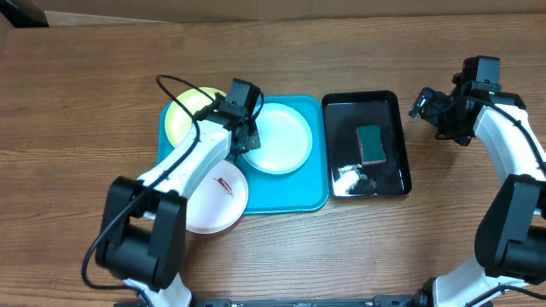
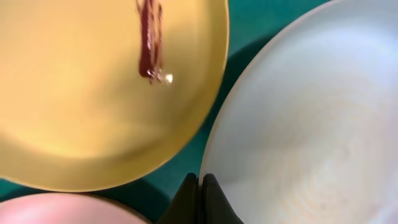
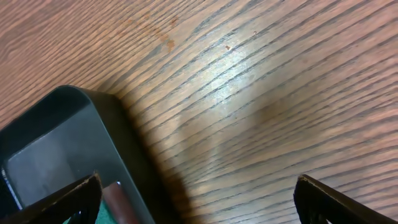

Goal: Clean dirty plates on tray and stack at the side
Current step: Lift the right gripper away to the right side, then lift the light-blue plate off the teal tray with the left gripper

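The turquoise tray holds a yellow-green plate at its back left and a pale blue plate in the middle. A white plate with a red smudge overlaps the tray's front left rim. My left gripper is shut on the pale blue plate's left rim. In the left wrist view the shut gripper points between the yellow-green plate, which bears a reddish-brown smear, and the pale blue plate. My right gripper hangs open and empty over bare wood.
A glossy black tray right of the turquoise one holds a green sponge. Its corner shows by my open right gripper. A black cable loops over the back left of the tray.
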You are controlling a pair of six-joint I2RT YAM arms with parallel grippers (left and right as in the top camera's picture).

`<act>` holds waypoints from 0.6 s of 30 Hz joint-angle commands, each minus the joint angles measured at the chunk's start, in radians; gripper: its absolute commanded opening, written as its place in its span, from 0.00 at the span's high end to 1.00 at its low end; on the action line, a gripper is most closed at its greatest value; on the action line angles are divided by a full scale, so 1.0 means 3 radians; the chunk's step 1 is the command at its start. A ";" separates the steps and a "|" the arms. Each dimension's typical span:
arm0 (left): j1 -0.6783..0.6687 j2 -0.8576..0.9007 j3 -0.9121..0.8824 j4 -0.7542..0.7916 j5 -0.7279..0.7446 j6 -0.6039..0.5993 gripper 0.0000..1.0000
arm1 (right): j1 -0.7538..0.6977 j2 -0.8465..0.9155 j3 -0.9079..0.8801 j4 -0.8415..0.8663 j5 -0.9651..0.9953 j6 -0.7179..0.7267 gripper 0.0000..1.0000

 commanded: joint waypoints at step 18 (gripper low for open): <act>0.0086 -0.0263 0.0290 0.0130 -0.0333 0.0395 0.96 | -0.0097 -0.0078 0.0074 0.0098 0.0239 0.0182 0.00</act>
